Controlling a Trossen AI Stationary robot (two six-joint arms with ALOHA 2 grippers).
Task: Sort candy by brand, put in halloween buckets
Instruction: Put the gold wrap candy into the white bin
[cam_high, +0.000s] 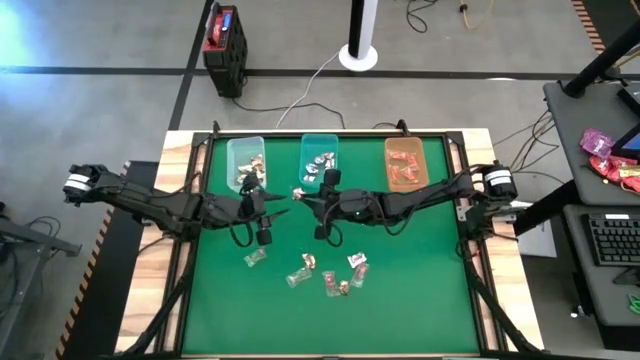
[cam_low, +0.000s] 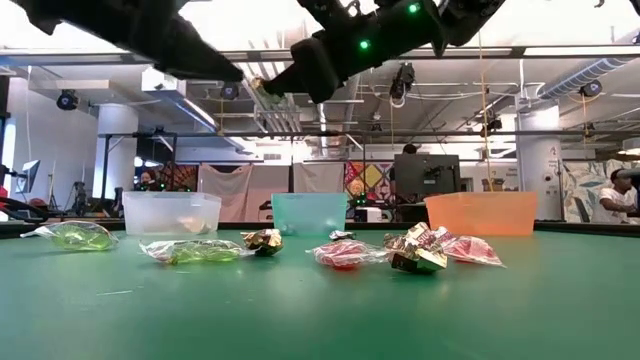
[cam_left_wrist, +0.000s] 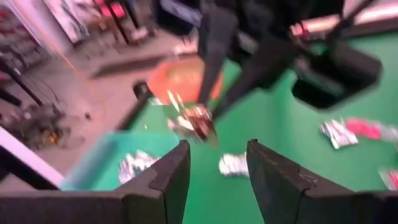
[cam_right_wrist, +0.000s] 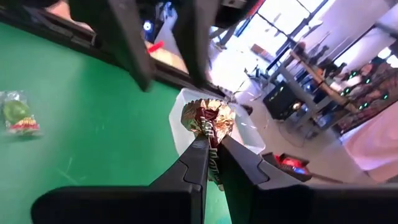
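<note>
- My right gripper (cam_right_wrist: 210, 149) is clamped on a gold-brown sweet (cam_right_wrist: 208, 118), fingers pinched together on the lower part of its wrapper, the crinkled foil fanning out above the tips.
- In the overhead view that gripper (cam_high: 297, 195) hangs just in front of the teal bucket (cam_high: 320, 143), between it and the clear bucket (cam_high: 245, 145).
- My left gripper (cam_left_wrist: 216, 163) faces it from the clear bucket's side with its fingers apart and nothing between them; through its camera the sweet (cam_left_wrist: 198, 119) sits just beyond the fingertips.
- I judge this to be either a hand-over or a drop. The clear bucket holds brownish pieces that look like a match, so that is where I would take it.
- To do it well: keep the pinch firm while carrying, since I hold only wrapper; get the sweet fully inside the bucket's rim before parting the fingers; keep the two arms from touching, as they are close.
- The remaining candy (cam_high: 325, 274) lies loose on the green mat, in front of the teal bucket and well apart from it. The orange bucket (cam_high: 405, 150) stands beside the teal one, on the side away from the clear one.
- Hard to make out: the brand on the held wrapper, and what exactly lies in each bucket.
- The level view cuts both grippers off at the top, so the height above the mat is unclear.
</note>
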